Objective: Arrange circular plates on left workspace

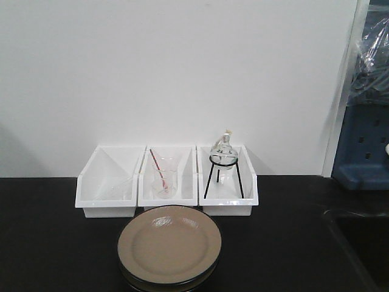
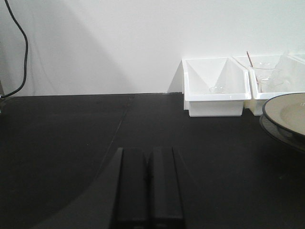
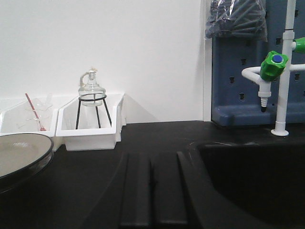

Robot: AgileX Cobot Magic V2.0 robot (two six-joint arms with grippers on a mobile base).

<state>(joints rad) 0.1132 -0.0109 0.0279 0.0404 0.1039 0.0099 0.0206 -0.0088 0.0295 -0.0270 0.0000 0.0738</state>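
Two beige circular plates [image 1: 169, 246] with dark rims lie stacked on the black countertop [image 1: 48, 243], just in front of the middle white bin. The stack's edge shows at the right of the left wrist view as plates [image 2: 286, 112], and at the left of the right wrist view as plates [image 3: 19, 155]. My left gripper [image 2: 148, 151] is shut and empty, well above the bare counter, well left of the stack. My right gripper [image 3: 151, 157] is also shut and empty, to the right of the stack beside the sink. Neither gripper appears in the front view.
Three white bins stand against the wall: the left one [image 1: 106, 182], a middle one holding a beaker with a red rod [image 1: 164, 176], and a right one holding a glass lamp on a black tripod [image 1: 223, 167]. The recessed sink [image 3: 257, 181], a green-handled tap [image 3: 272, 64] and a blue rack [image 1: 364, 146] are at the right.
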